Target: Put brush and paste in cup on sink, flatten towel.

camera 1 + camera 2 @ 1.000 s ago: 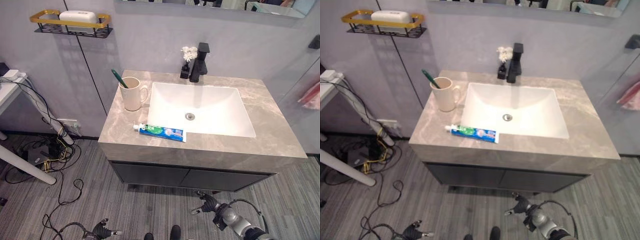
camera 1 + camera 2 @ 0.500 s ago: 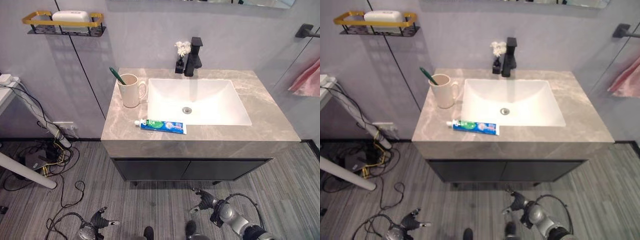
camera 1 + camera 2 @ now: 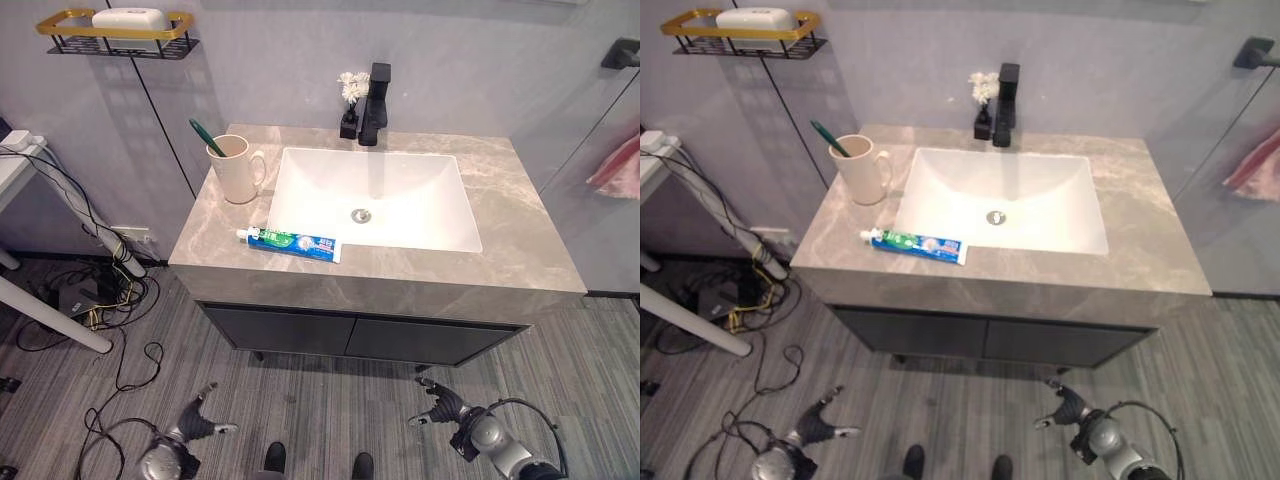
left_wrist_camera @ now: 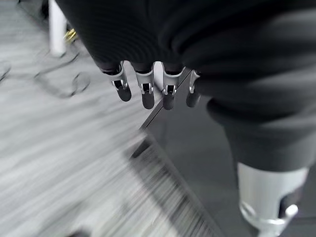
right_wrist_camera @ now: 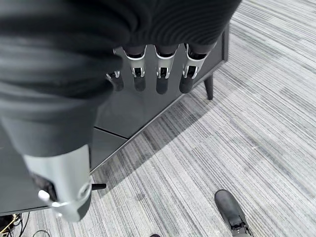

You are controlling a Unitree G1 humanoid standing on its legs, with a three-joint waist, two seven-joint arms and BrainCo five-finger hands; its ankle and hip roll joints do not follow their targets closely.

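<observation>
Toothpaste (image 3: 289, 243) unmoved on counter (image 3: 520, 230), brush (image 3: 203, 134) still in cup (image 3: 230, 170).

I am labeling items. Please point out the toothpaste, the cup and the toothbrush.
toothpaste (image 3: 292, 242), left eye view, middle of tube.
cup (image 3: 229, 173), left eye view, outer wall.
toothbrush (image 3: 202, 132), left eye view, green handle.

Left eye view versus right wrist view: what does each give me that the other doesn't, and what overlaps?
Left eye view: the countertop, with the brush standing in the cup, the toothpaste lying flat near the front edge, and the left hand down by the floor. Right wrist view: a close look at the right hand, fingers straight, holding nothing. Shared: the right hand, the dark cabinet front and the grey floor.
</observation>
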